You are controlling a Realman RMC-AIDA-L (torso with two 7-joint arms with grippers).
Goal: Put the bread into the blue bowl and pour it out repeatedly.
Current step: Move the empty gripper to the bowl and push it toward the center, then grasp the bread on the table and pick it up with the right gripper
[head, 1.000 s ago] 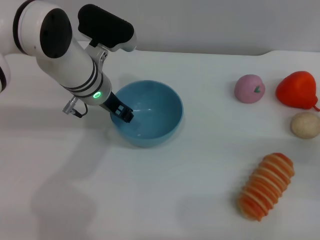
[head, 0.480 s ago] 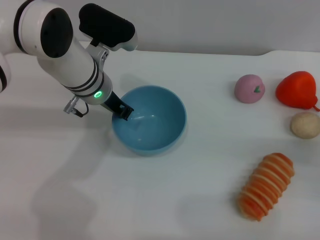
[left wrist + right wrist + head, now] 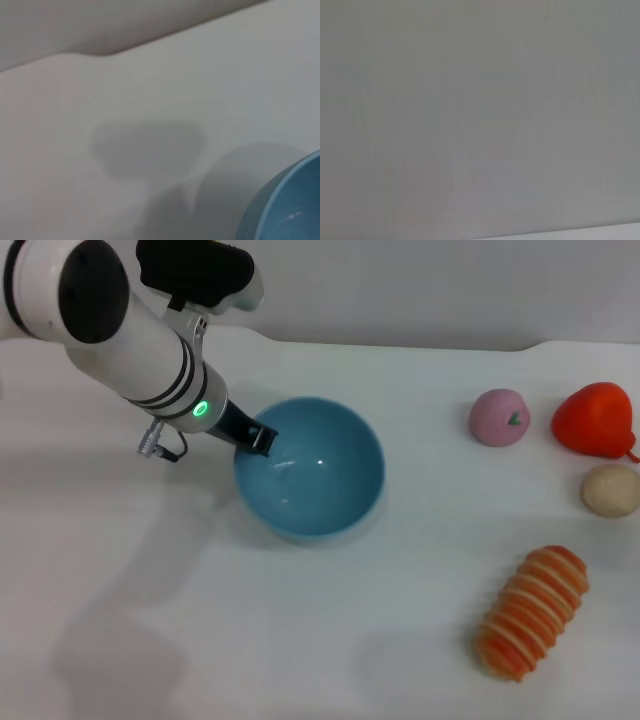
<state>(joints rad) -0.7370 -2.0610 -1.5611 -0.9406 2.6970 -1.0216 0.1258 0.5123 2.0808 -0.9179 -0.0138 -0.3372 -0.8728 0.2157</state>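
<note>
The left end effector [image 3: 262, 438] reaches down from the upper left of the head view to the blue bowl [image 3: 310, 468], which sits a bit left of the middle of the white bench [image 3: 330, 640]. Its dark tips sit right on the bowl's left rim and look pinched shut on it, one tip inside the bowl. The dark body of the end effector shows plainly between the big white arm and the tips. The bowl has nothing in it.

The bread [image 3: 532, 613] lies on the bench in the lower right of the head view, well apart from the bowl. It is stripy, orange and pale, and it lies slanted.

Up in the right corner are a pink toy fruit [image 3: 499, 417], a red toy fruit [image 3: 594, 419] cut off a little by the frame edge, and a small beige ball [image 3: 611, 490] just below it.

The left wrist view shows only a slice of the bowl [image 3: 287, 205] in its lower right corner, plus bare bench and soft shadows. The right wrist view is all plain grey, with a thin pale strip at the bottom. The right end effector shows nowhere.
</note>
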